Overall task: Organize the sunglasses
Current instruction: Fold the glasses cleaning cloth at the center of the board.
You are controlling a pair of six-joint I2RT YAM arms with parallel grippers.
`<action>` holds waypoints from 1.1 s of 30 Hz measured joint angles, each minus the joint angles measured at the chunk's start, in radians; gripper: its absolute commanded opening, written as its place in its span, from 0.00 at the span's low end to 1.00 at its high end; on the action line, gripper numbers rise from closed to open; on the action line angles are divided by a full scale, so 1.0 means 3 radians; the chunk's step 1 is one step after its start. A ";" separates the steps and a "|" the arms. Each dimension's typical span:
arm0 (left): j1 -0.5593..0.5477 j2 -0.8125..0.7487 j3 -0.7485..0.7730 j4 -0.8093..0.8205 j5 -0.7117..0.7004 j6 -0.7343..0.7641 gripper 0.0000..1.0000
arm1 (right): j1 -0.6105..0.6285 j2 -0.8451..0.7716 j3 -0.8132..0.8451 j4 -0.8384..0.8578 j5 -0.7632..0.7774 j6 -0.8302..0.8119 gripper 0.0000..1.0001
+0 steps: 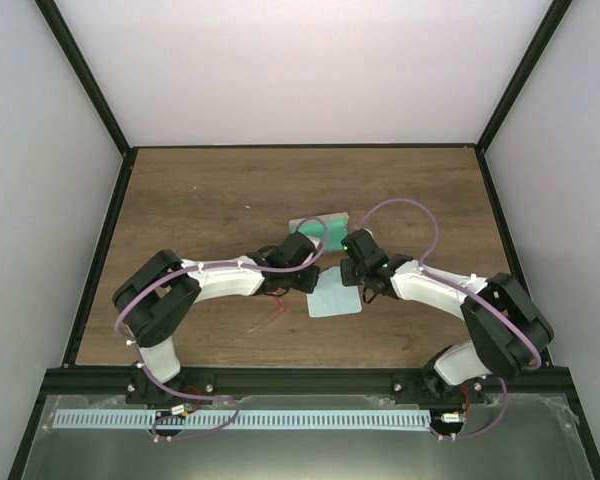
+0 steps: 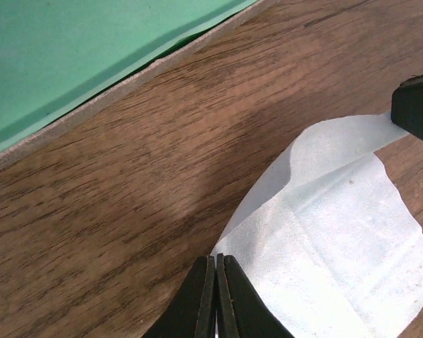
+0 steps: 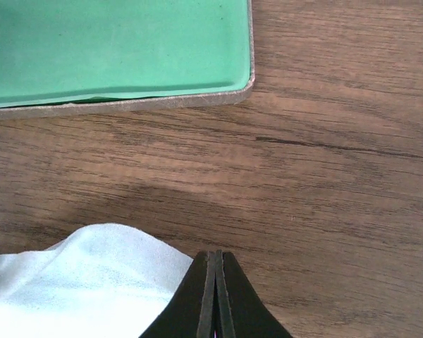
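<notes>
The sunglasses [image 1: 271, 316], a thin red wire frame, lie on the table left of the pale blue cloth [image 1: 336, 300], partly under my left arm. They are out of both wrist views. My left gripper [image 1: 316, 280] is shut, its tips [image 2: 217, 258] pinching the cloth's [image 2: 338, 267] back left corner. My right gripper [image 1: 359, 283] is shut too [image 3: 216, 255], with the cloth's [image 3: 92, 282] edge running in under its left finger. In the left wrist view the cloth's far corner rises to the right gripper's finger [image 2: 417, 105].
The grey case with green lining [image 1: 321, 224] lies open just behind both grippers. It also shows in the left wrist view [image 2: 92, 49] and the right wrist view [image 3: 113, 42]. Black frame posts and white walls bound the wooden table [image 1: 210, 200].
</notes>
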 measured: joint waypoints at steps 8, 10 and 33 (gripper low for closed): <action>-0.0017 -0.0107 0.0001 -0.0051 -0.0029 0.0000 0.04 | 0.0019 -0.0041 -0.0031 -0.0001 -0.0003 0.0001 0.01; -0.0018 -0.0116 0.0004 -0.0061 -0.0050 0.0000 0.04 | 0.0025 -0.0056 -0.0042 0.0004 -0.0003 0.0004 0.01; -0.0132 -0.0238 0.0004 -0.0132 0.0001 -0.0080 0.04 | 0.0058 -0.0427 -0.0398 0.0045 -0.0057 0.0085 0.01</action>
